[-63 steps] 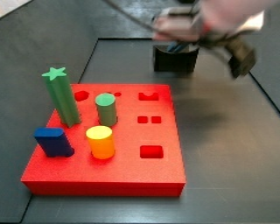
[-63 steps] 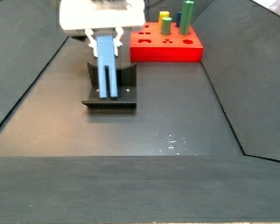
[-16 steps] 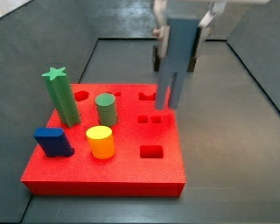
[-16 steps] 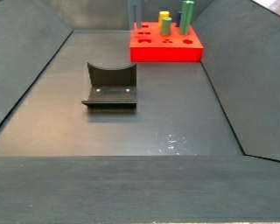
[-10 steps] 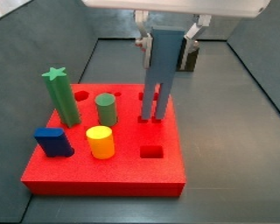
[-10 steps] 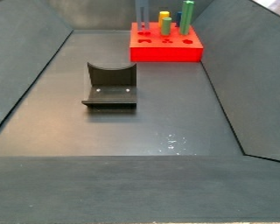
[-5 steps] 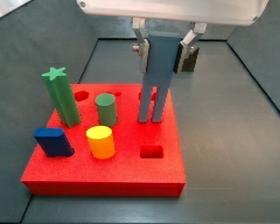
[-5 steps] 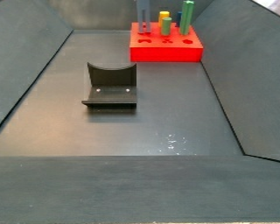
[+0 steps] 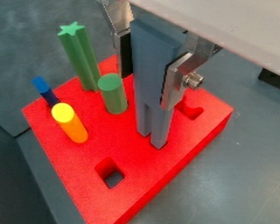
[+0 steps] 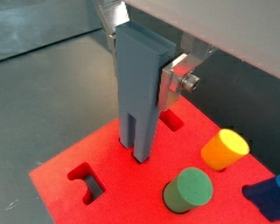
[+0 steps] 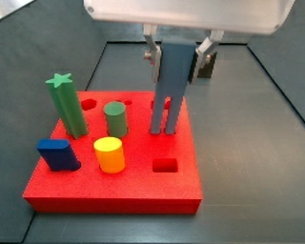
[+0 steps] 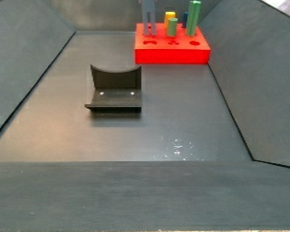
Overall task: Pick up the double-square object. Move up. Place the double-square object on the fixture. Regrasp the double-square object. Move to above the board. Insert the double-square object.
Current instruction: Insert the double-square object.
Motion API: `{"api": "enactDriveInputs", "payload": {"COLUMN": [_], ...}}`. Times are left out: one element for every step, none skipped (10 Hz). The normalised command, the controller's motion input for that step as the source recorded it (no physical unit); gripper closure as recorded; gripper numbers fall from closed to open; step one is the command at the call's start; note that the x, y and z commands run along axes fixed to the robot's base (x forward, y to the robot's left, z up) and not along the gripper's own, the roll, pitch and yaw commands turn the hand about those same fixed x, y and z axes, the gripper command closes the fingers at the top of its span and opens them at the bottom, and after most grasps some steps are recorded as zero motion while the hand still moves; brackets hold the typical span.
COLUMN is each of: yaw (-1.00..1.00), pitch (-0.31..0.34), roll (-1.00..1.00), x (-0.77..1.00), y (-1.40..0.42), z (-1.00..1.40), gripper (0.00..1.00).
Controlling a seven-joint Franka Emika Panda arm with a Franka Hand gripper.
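Lab test cell, I'd say. Dark grey tray floor (image 12: 148,181) with sloped walls, no household clutter. Gripper (image 11: 175,38) hangs over red board (image 11: 117,187) of shaped holes, bar (image 11: 172,81) between fingers. Green star peg (image 11: 68,105), cylinders beside gripper. Fixture (image 12: 115,89) well apart from it on bare floor.

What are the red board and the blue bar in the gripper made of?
The board looks like matte plastic: even red, fine grain, crisp holes. The double-square object, held upright over it in the gripper, looks like the same dull plastic, slate-blue. That is a guess from looks. The fingers shine like metal.
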Motion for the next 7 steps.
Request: {"api": "enactDriveInputs", "payload": {"yaw": [-0.25,-0.24,-0.17,-0.09,0.00,0.00,0.10], "pitch": [0.003,0.007,0.000,0.000,0.000,0.000,0.000], "roll": [0.00,0.00,0.01,0.02,0.02,0.04,0.00], "x": [0.00,-0.01,0.00,-0.02,0.00,0.00,0.00], "y": [-0.08,-0.04,0.00,0.00,0.00,0.00,0.00], "z": [-0.36,-0.39,-0.33,-0.28,-0.27,-0.31,-0.36], "gripper": [1.00,1.00,1.00,1.00,1.00,1.00,1.00]}}
